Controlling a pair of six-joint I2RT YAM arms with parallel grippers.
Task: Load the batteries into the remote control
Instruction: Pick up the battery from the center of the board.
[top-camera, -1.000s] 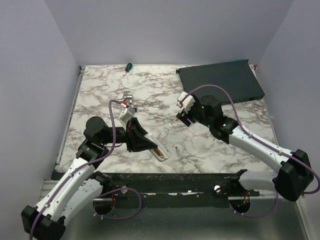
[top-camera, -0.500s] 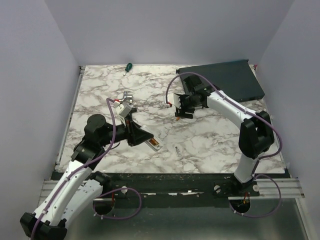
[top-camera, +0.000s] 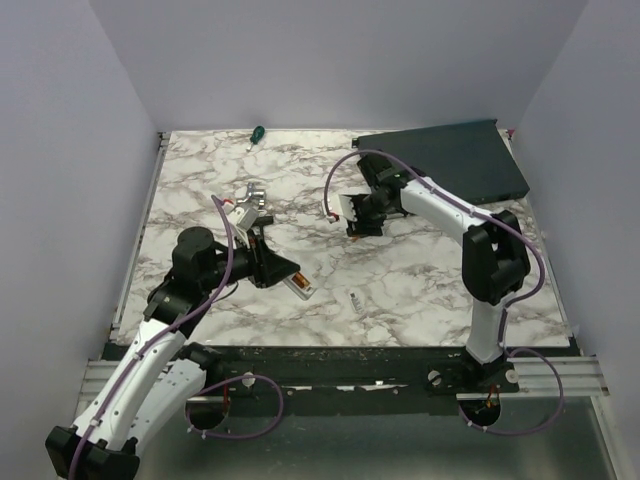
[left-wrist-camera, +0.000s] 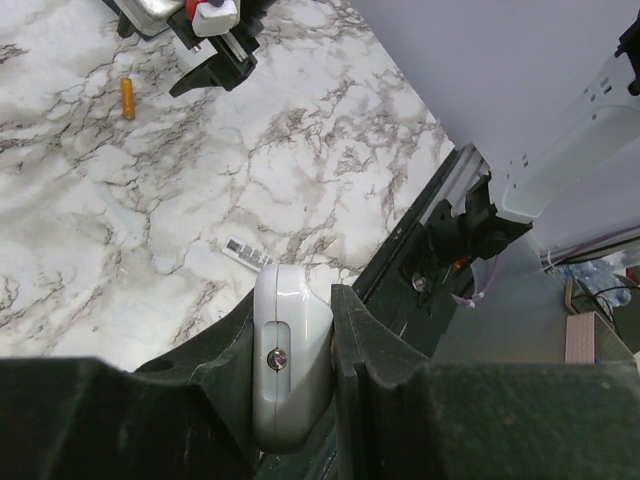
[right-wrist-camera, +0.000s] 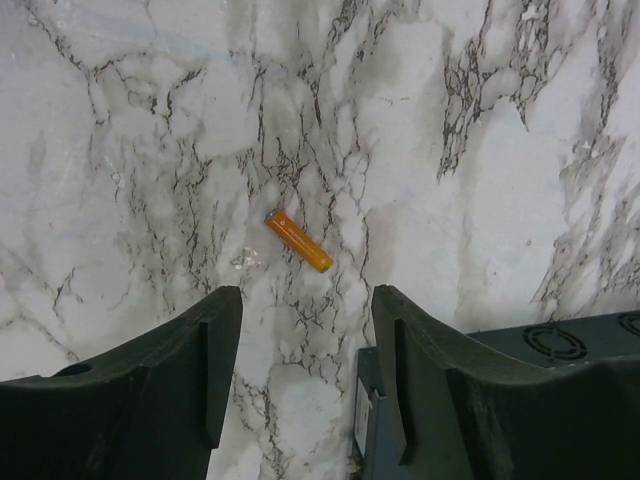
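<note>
My left gripper (top-camera: 283, 272) is shut on the white remote control (top-camera: 302, 286), gripping it by its sides well above the marble; in the left wrist view the remote's end (left-wrist-camera: 290, 350) sits clamped between the fingers. An orange streak shows on the remote's upper face. One orange battery (right-wrist-camera: 298, 241) lies loose on the marble, also seen in the left wrist view (left-wrist-camera: 127, 97). My right gripper (top-camera: 357, 220) hovers over it, open and empty (right-wrist-camera: 305, 300), with the battery just beyond the fingertips.
A small white strip (top-camera: 354, 298) lies on the marble near the front edge, also in the left wrist view (left-wrist-camera: 248, 250). The large dark flat box (top-camera: 445, 160) is at the back right, its corner beside my right finger (right-wrist-camera: 500, 400). Silver bracket (top-camera: 252, 195) and green-handled screwdriver (top-camera: 256, 133) lie further back.
My right arm has swung back and left, bringing its open gripper over the loose battery. My left gripper has drawn the remote slightly back and left.
</note>
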